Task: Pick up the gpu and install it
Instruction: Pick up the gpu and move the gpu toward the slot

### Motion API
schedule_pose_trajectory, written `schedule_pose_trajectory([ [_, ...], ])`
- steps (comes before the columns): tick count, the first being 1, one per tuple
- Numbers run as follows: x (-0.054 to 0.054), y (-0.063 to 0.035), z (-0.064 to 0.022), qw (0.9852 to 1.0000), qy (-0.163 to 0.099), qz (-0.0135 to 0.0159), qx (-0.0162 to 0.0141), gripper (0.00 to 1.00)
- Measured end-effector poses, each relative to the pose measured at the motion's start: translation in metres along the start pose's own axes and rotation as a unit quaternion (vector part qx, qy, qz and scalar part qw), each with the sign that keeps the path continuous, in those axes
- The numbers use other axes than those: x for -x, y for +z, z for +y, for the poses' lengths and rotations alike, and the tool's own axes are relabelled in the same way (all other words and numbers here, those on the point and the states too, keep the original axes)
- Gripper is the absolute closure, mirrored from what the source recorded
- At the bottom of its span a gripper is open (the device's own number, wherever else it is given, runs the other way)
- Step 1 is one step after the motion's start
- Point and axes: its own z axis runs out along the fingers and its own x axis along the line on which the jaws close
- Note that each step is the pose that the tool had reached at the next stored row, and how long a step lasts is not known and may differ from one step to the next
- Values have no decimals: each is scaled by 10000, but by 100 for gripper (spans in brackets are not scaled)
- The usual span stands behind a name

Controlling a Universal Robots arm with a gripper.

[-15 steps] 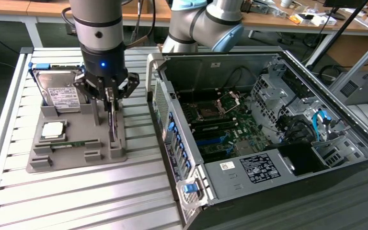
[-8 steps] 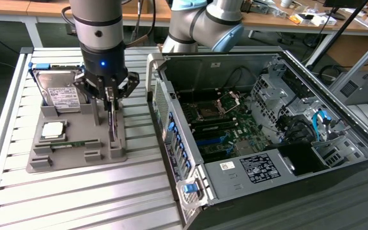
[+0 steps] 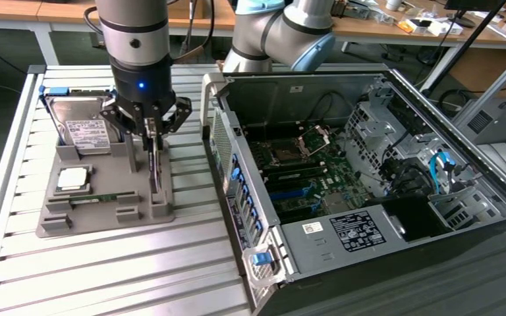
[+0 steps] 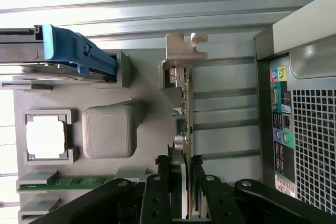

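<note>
The whole matter here is how the gpu (image 3: 155, 183) sits between the jaws, and everything can be placed from the grey holder (image 3: 103, 220) on the slatted worktop (image 3: 103, 276).

The gpu stands on edge in a slot along the holder's side that faces the open computer case (image 3: 235, 217). Its long axis runs level along that side. In the wrist view the silver bracket (image 4: 185, 45) sits at the holder's end where the hard drive (image 3: 82, 125) stands in its blue caddy. From there the gpu (image 4: 185, 103) runs back toward the end where the memory stick (image 3: 95, 197) lies.

The gripper (image 3: 153, 155) hangs straight above this side of the holder, the arm upright over it. In the wrist view the gripper (image 4: 186, 182) straddles the card's upper edge, one finger on each flat face, so the closing line crosses the thin dimension and not the long one. The jaws look pressed in against both faces, pinching the card partway along its length, away from the bracket end.

The card's lower edge appears to sit in the holder's slot, so I judge it gripped but not yet lifted. The case lies just beside the holder on the card's far face, its board exposed.
</note>
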Motion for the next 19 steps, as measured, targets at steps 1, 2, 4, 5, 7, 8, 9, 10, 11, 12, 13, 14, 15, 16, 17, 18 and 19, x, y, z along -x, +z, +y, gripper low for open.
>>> schedule_pose_trajectory([
  [1, 0, -1, 0, 10000, 0, 0, 0, 73],
  [2, 0, -3, 0, 10000, 0, 0, 0, 73],
  [4, 0, -7, 0, 10000, 0, 0, 0, 73],
  [5, 0, -14, 0, 10000, 0, 0, 0, 73],
  [7, 1, -21, 0, 10000, 0, 0, 0, 73],
  [8, 1, -22, 0, 10000, 0, 0, 0, 73],
  [9, 1, -25, 0, 10000, 0, 0, 0, 73],
  [10, 1, -27, 0, 10000, 0, 0, 0, 73],
  [11, 1, -32, 0, 10000, 0, 0, 0, 73],
  [12, 1, -37, 0, 10000, 0, 0, 0, 73],
  [13, 1, -38, 0, 10000, 0, 0, 0, 73],
  [14, 1, -40, 1, 10000, 0, 0, 0, 73],
  [15, 1, -43, 1, 10000, 0, 0, 0, 73],
  [16, 1, -43, 1, 10000, 0, 0, 0, 73],
  [17, 1, -45, 1, 10000, 0, 0, 0, 73],
  [18, 1, -46, 1, 10000, 0, 0, 0, 73],
  [19, 1, -47, 0, 10000, 0, 0, 0, 73],
])
